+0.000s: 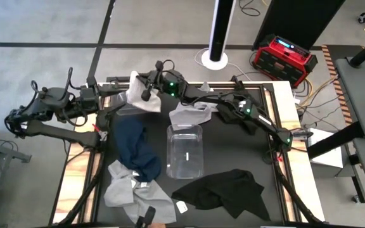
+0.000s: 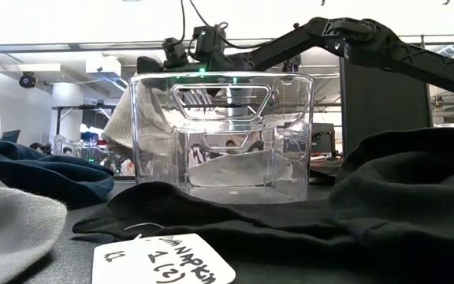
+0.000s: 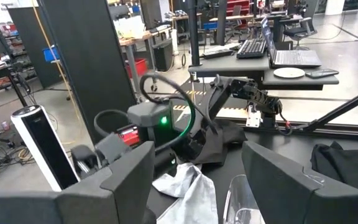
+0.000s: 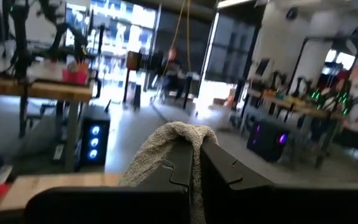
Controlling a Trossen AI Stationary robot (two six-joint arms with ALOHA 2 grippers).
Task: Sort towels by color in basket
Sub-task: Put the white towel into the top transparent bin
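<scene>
The right pincer (image 1: 146,95) is clamped on a light grey towel (image 1: 137,96), lifted off the black surface (image 1: 233,149) at its far edge; in the right wrist view the towel (image 4: 176,142) drapes over the two closed fingers (image 4: 219,171); a second pale towel (image 1: 192,115) lies on the surface just beside this pincer, between it and the clear basket (image 1: 185,152); the basket stands nearer the front than the pincer, and in the low view the held towel (image 2: 136,126) hangs behind the basket's (image 2: 219,138) far wall.

The left pincer (image 1: 113,113) sits close by the right one, its fingers (image 3: 126,180) spread apart and holding nothing; a navy towel (image 1: 132,147) lies just in front of it; beyond that, toward the front edge, a grey towel (image 1: 128,190) rests crumpled, touching the navy one; a black towel (image 1: 230,190) is spread on the other side of the basket, well away from both pincers, with a white tag (image 2: 164,260) lying on its near edge in the low view.

The right arm (image 1: 258,120) crosses over the far part of the surface to reach its spot.
</scene>
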